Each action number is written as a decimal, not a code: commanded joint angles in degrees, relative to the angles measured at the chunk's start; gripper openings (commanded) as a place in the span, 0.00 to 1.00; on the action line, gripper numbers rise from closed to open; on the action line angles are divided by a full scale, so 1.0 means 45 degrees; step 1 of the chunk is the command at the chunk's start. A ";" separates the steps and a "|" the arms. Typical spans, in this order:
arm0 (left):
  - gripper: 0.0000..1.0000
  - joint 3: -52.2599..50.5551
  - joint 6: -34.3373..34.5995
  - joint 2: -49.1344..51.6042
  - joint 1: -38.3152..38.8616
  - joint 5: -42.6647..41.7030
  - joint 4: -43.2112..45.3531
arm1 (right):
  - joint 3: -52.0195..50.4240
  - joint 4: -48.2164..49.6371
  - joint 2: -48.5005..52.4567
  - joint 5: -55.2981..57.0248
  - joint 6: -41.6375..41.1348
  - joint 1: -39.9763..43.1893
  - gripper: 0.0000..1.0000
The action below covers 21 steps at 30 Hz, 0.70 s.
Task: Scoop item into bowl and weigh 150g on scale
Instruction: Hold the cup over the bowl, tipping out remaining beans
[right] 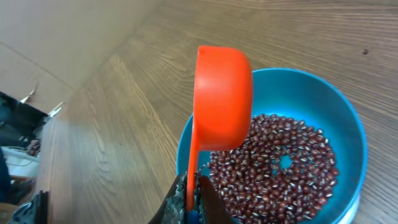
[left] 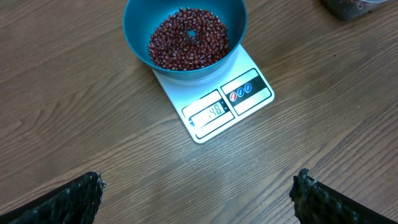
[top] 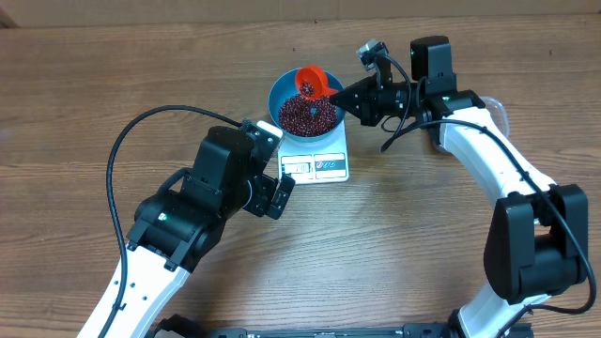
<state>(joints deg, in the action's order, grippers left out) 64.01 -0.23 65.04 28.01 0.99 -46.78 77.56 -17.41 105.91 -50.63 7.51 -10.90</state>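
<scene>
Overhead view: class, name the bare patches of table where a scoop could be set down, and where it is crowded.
Free: table between the left arm and right arm, in front of the scale; also left of the cable loop. Crowded: around the blue bowl, where the orange scoop and right gripper hang.

The surface [top: 94, 75] is brown wood-grain board, matt, with fine streaks running along it. The bowl [left: 135, 25] looks like blue plastic, smooth inside with a soft sheen. The beans [left: 180, 53] are hard-skinned and faintly glossy. The scale [left: 180, 96] is smooth white plastic, its label panels [left: 241, 91] shinier. The scoop [right: 224, 99] is orange plastic, smooth and slightly shiny. The left hand [left: 198, 199] has black finger pads [left: 71, 202] with a rough, nubbly texture.
</scene>
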 commanded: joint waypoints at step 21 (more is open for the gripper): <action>1.00 0.0170 -0.0199 -0.0121 -0.0078 -0.0185 0.0015 | 0.0044 -0.0918 -0.0384 0.2093 0.1821 -0.0189 0.04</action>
<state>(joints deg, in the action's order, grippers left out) 64.01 -0.23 65.04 28.01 1.02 -46.78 77.56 -21.58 105.91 -41.69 15.07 -11.35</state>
